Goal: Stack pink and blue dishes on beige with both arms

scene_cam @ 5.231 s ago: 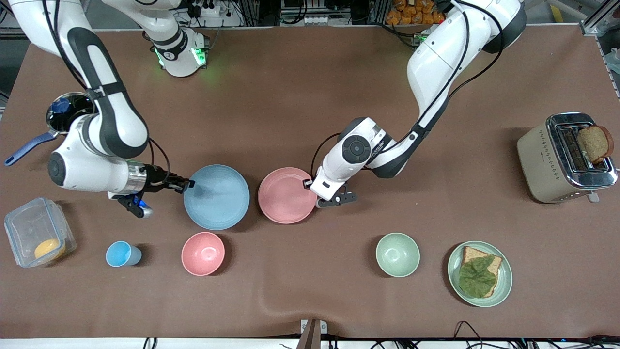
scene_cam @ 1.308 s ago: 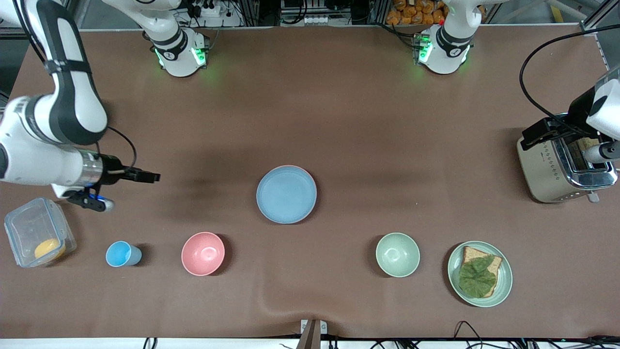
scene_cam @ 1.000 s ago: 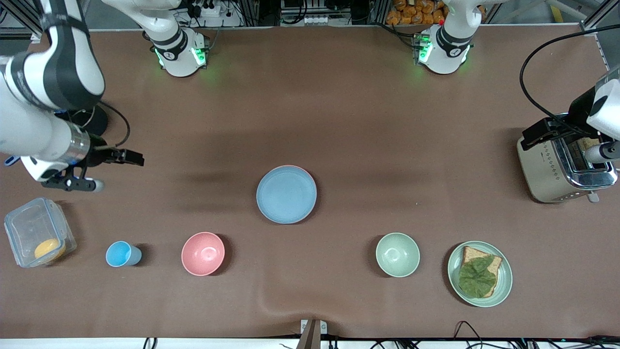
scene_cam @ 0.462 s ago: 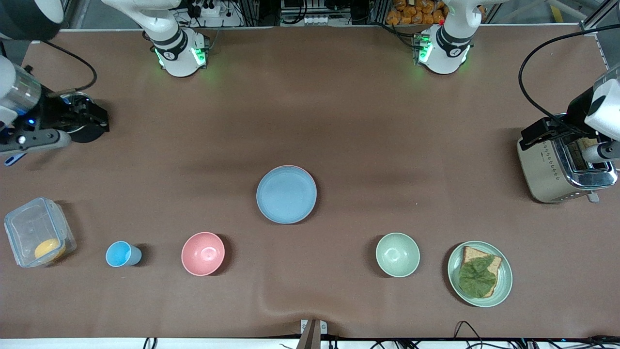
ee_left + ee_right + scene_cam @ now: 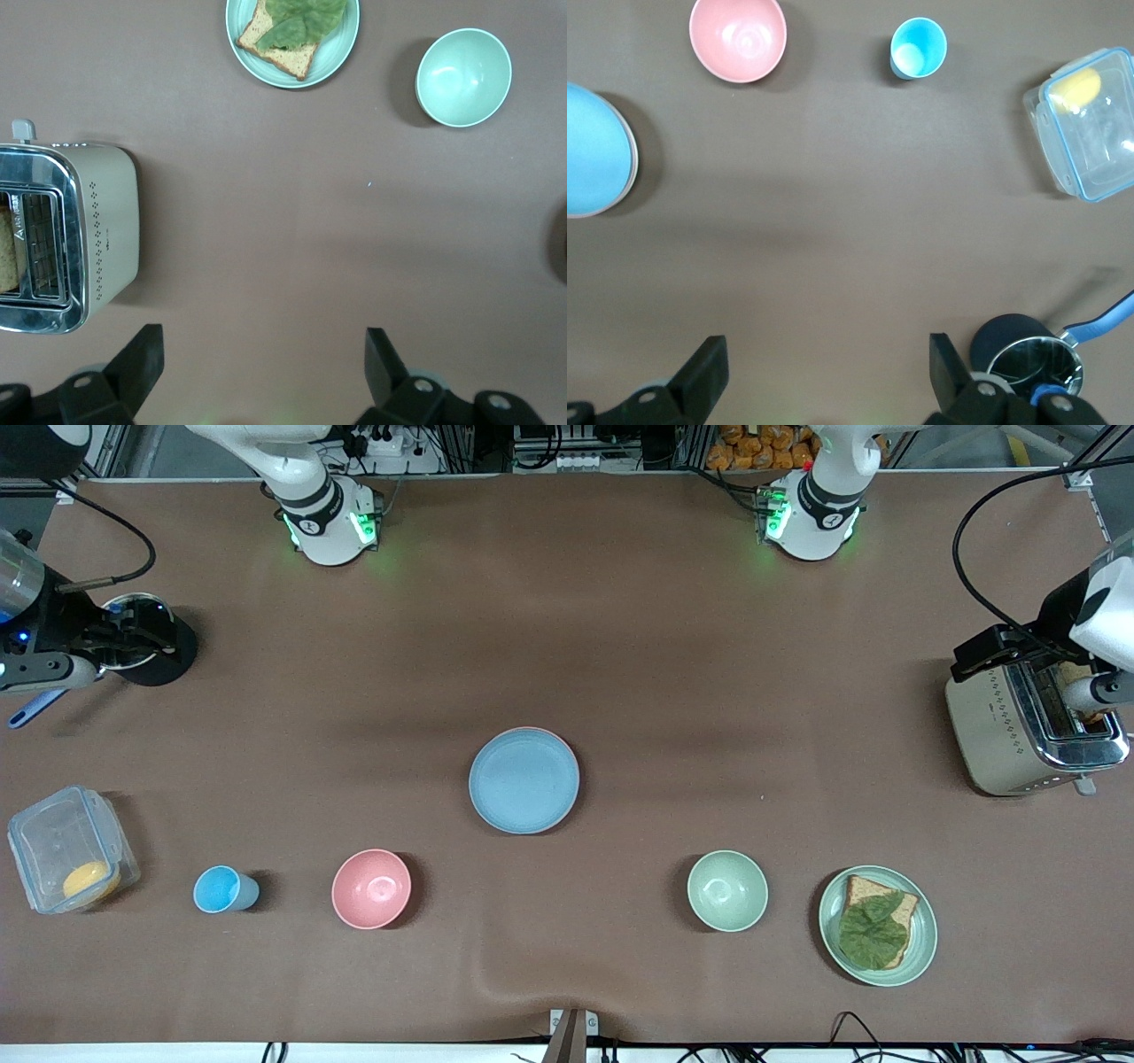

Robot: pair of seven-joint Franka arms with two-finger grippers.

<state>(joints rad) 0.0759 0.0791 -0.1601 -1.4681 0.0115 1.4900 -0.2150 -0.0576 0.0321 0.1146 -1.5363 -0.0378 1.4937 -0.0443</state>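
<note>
The right hand (image 5: 824,372), fingers spread and empty, hangs over the pot (image 5: 142,633); the left hand (image 5: 261,367), also spread, hangs over the toaster (image 5: 1019,722). The blue plate (image 5: 524,779) sits mid-desk, well apart from both, atop a pink plate (image 5: 567,755).

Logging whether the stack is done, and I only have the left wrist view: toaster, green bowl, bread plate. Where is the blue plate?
Observer: The blue plate lies mid-table, farther from the front camera than the pink bowl.
Operator: Is the pink one under it?
Observer: The pink plate shows only as a thin rim under the blue one's edge.
Operator: And the right gripper?
Observer: The right gripper is open and empty, over the pot at the right arm's end.
</note>
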